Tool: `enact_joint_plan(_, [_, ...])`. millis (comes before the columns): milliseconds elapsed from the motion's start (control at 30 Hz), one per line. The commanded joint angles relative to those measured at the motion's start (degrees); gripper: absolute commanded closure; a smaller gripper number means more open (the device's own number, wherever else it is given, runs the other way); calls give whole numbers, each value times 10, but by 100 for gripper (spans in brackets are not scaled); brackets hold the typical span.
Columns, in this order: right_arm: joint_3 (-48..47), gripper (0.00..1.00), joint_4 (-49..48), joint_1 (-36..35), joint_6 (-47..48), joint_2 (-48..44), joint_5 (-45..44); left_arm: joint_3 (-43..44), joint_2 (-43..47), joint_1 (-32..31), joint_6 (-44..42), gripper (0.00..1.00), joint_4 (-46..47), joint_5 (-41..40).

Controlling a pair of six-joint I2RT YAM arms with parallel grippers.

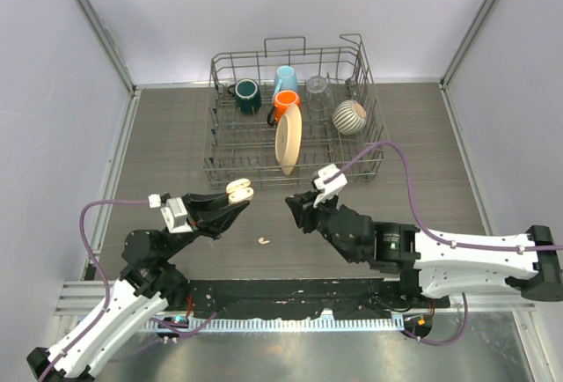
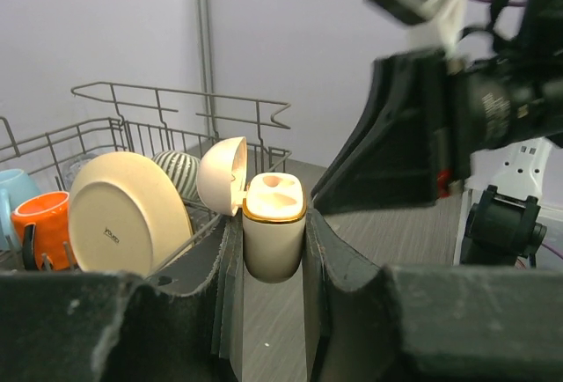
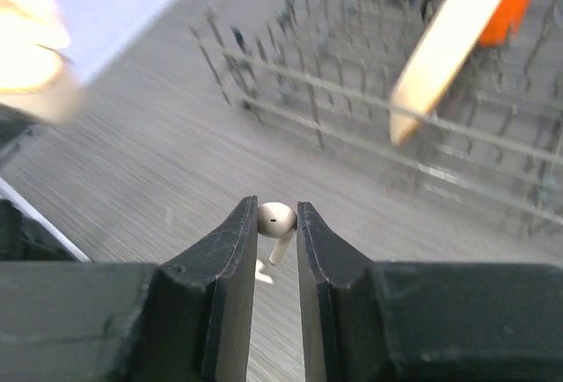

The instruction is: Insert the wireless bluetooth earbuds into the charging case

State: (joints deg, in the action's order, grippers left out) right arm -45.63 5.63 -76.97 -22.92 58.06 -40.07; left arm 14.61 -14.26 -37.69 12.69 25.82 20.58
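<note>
My left gripper (image 1: pixel 234 202) is shut on the cream charging case (image 1: pixel 239 190) and holds it upright above the table. In the left wrist view the case (image 2: pixel 274 241) sits between my fingers (image 2: pixel 230 268), its lid (image 2: pixel 220 175) hinged open to the left and its gold-rimmed sockets showing. My right gripper (image 1: pixel 294 205) is shut on a white earbud (image 3: pixel 276 221) by its head, stem hanging down, a short way right of the case. A second earbud (image 1: pixel 264 241) lies on the table between the arms; it also shows in the right wrist view (image 3: pixel 261 269). I see no other earbuds.
A wire dish rack (image 1: pixel 220 149) stands at the back with a green mug (image 1: pixel 247 94), a blue cup (image 1: pixel 284 78), an orange mug (image 1: pixel 285 103), a cream plate (image 1: pixel 288 140), a glass (image 1: pixel 318 89) and a striped bowl (image 1: pixel 349 116). Walls close both sides.
</note>
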Motion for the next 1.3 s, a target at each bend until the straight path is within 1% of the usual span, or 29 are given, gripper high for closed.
enact_joint_plan(0, [-10,99,-225,-73,192,-22,-160,-4,-17,3,19,100,60,-23])
enact_joint_plan(33, [-3,99,-314,-101,225,-17,-165,-7,-19,3,24,100,71,-25])
enact_joint_plan(67, [0,99,-357,-113,297,-14,-168,-8,-22,3,26,100,77,-25])
enact_joint_plan(100, [2,99,-400,-126,330,-6,-172,-9,-25,3,28,100,82,-25])
enact_joint_plan(133, [4,99,-480,-136,360,1,-175,-9,-30,3,30,100,89,-22])
enact_joint_plan(167, [6,99,-519,-158,387,19,-174,-10,-31,3,31,100,91,-20])
enact_joint_plan(200, [6,99,-558,-166,448,30,-174,-9,-34,3,32,100,92,-19])
enact_joint_plan(233, [6,99,-631,-176,475,40,-170,-6,-38,3,33,100,95,-17])
enact_joint_plan(300, [5,99,-696,-193,543,72,-163,-6,-42,3,36,100,99,-9])
enact_joint_plan(333, [1,99,-740,-195,558,83,-159,-6,-45,3,37,100,103,-6])
enact_joint_plan(367, [-2,99,-751,-195,562,91,-150,-5,-47,3,37,100,104,2])
enact_joint_plan(467, [-17,99,-768,-195,569,112,-144,-5,-52,3,36,100,118,33])
enact_joint_plan(567, [-36,99,-751,-192,560,121,-147,-5,-60,3,37,100,140,67])
enact_joint_plan(600, [-39,99,-722,-184,548,118,-147,-4,-63,3,37,100,153,73])
enact_joint_plan(667, [-50,99,-676,-171,480,107,-133,-2,-71,3,39,100,161,83])
enact_joint_plan(700, [-53,99,-618,-154,453,101,-122,2,-74,3,40,100,163,90])
enact_joint_plan(733, [-60,99,-594,-146,404,90,-113,4,-75,3,40,100,163,92])
enact_joint_plan(800, [-67,99,-551,-137,380,85,-98,8,-83,3,38,100,163,93])
enact_joint_plan(1000, [-78,99,-510,-129,353,88,-77,13,-95,3,39,100,174,85])
enact_joint_plan(1267, [-66,99,-498,-123,329,94,-74,19,-100,3,48,100,186,65])
